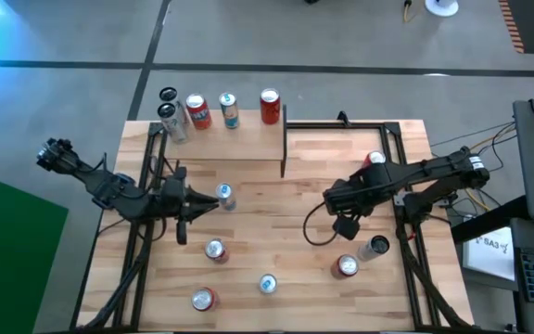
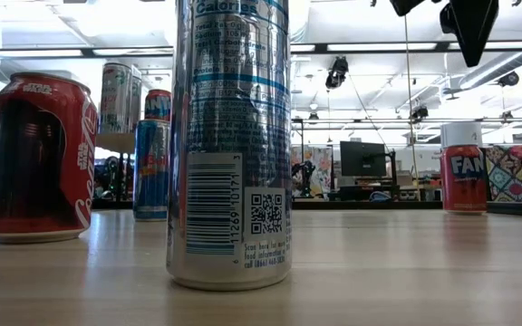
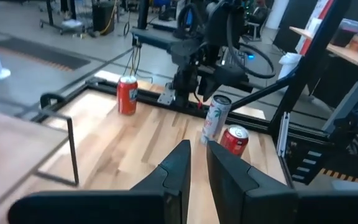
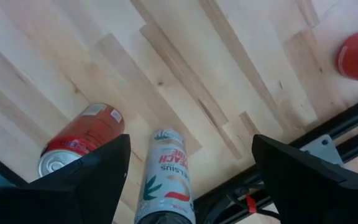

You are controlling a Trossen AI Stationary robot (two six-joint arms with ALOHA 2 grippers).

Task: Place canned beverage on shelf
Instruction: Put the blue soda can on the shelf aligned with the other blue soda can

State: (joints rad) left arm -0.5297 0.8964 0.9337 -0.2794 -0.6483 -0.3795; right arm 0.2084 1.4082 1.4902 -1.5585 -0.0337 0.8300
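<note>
In the high view, the light wooden shelf [image 1: 221,144] with thin black uprights is sitting at the upper left of the butcher-block worktop [image 1: 276,223], carrying five upright cans along its far edge: two slim silver cans [image 1: 171,122], a red-and-white can [image 1: 197,111], a blue-and-white can [image 1: 229,109] and a red can [image 1: 269,106]. The left gripper [image 1: 213,201] is hovering at centre left of the frame, its jaws standing almost closed and gripping nothing, just beside a slim silver-blue can [image 1: 224,196]. The right gripper [image 1: 346,225] is hanging at centre right with its jaws spread wide and empty; directly below it, the right wrist view is showing a tall white Celsius can [image 4: 166,177] beside a red cola can [image 4: 79,146]. More cans are standing across the lower half of the worktop: a red-rimmed one [image 1: 215,250], a blue one [image 1: 267,284] and a red one [image 1: 202,299]. Another red can [image 1: 375,160] is showing partly behind the right arm.
</note>
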